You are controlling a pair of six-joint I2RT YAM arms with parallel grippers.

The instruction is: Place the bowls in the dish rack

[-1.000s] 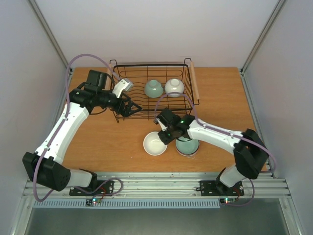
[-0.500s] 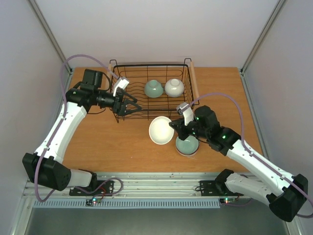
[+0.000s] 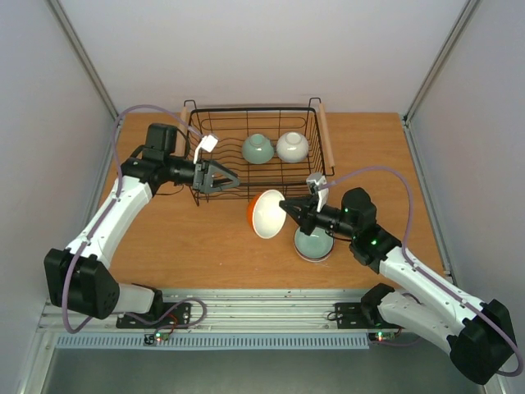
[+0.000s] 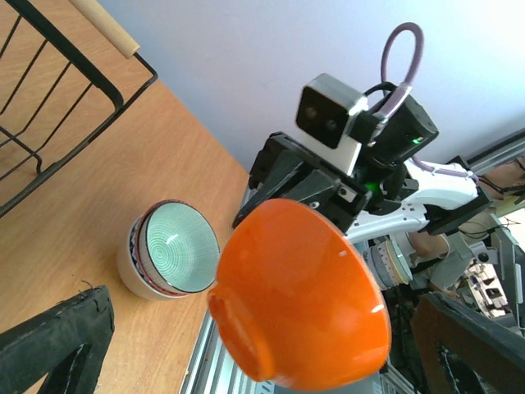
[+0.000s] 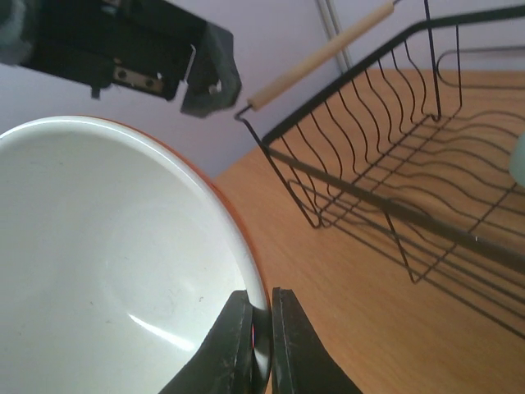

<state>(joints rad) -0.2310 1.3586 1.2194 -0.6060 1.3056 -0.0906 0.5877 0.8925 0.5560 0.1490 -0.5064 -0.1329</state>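
Note:
My right gripper is shut on the rim of the orange bowl, which has a white inside. It holds the bowl tipped on edge above the table, just in front of the dish rack. The right wrist view shows the fingers pinching that rim. My left gripper is open at the rack's front left corner, facing the orange bowl with nothing between its fingers. A mint green bowl and a white bowl sit in the rack. Another mint bowl is nested in a patterned bowl on the table.
The nested bowls stand right under my right arm. The rack's wooden handle runs along its right side. Bare wooden table lies in front of the rack on the left. Grey walls close in the back and sides.
My right gripper has lifted the orange bowl off the table and tipped it on edge, moving it up toward the rack. The left gripper has turned toward the bowl.

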